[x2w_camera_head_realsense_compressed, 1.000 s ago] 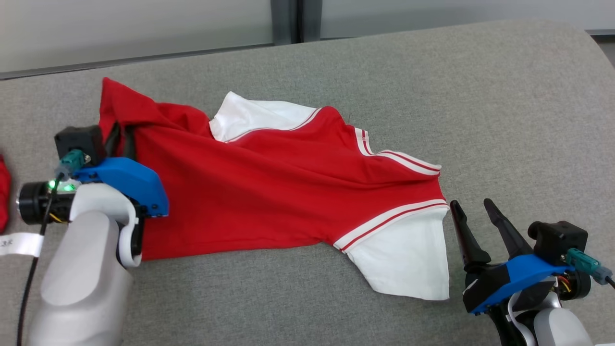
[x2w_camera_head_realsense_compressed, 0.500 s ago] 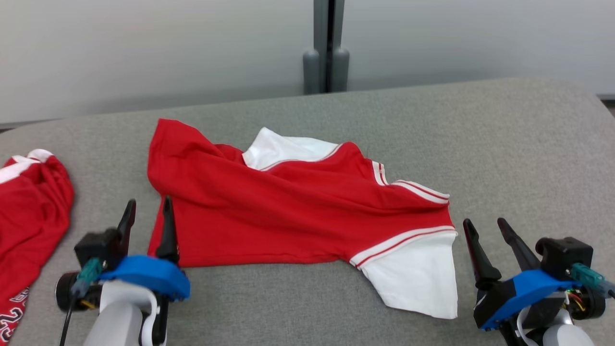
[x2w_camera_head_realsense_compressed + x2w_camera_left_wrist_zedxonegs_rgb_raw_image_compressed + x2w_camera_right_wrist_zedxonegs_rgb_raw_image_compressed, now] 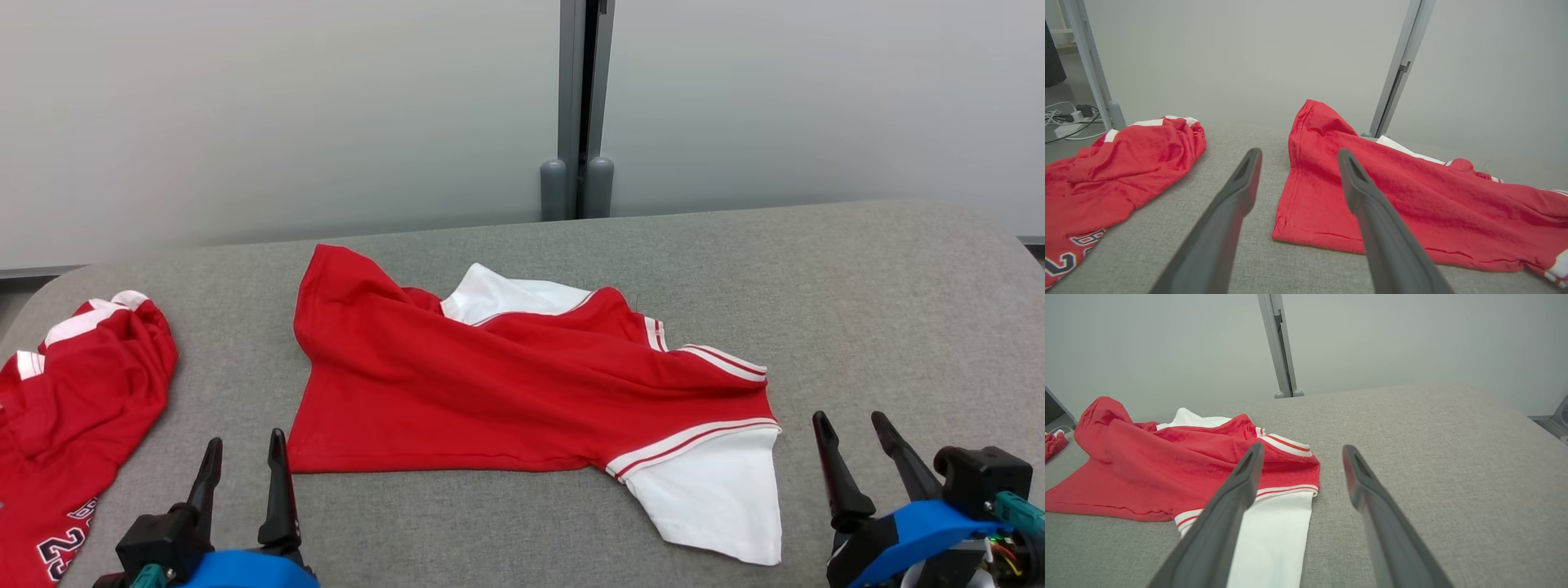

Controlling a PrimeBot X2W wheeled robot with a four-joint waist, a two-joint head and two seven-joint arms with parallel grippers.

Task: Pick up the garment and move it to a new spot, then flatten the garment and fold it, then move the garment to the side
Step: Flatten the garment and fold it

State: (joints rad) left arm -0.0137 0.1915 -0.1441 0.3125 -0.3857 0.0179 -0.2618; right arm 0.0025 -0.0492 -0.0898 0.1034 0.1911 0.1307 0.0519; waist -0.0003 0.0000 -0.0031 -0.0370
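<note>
Right of the left end effector (image 3: pixel 245 441), the garment (image 3: pixel 490 392) is red, white-sleeved, red-and-white striped; the desk (image 3: pixel 857 286) is grey.

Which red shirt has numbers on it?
The bunched-up shirt on the far left: white numbers show near its bottom edge. The spread-out shirt in the middle shows no numbers, just white sleeves.
</note>
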